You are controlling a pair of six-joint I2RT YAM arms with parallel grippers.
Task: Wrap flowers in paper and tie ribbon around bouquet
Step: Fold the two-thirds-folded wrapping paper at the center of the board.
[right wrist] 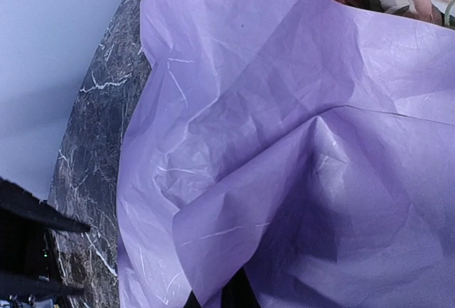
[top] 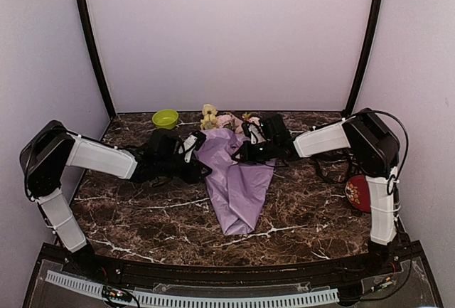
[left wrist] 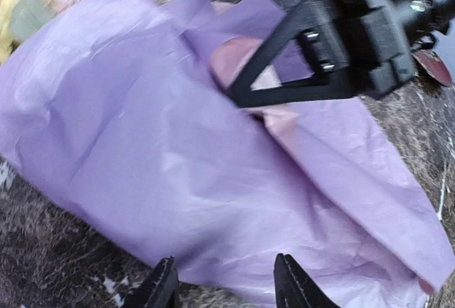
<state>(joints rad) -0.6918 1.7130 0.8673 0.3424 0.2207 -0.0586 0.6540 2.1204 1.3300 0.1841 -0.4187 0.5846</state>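
The lilac paper [top: 238, 187] lies folded into a cone round the flowers [top: 213, 117], whose pink and yellow heads stick out at its far end. My left gripper [top: 201, 158] is at the cone's left edge. In the left wrist view it [left wrist: 226, 287] stands open, its fingertips [left wrist: 162, 288] just short of the paper [left wrist: 142, 144] with nothing between them. My right gripper [top: 242, 153] is shut on a folded flap of the paper [right wrist: 284, 109] at the upper right; its dark tips [right wrist: 220, 299] barely show under the fold. No ribbon is in view.
A green bowl [top: 165, 118] stands at the back left of the marble table [top: 142, 215]. A red round object [top: 357, 193] lies beside the right arm's base, with black cables [top: 330, 169] close by. Walls close in the back and both sides.
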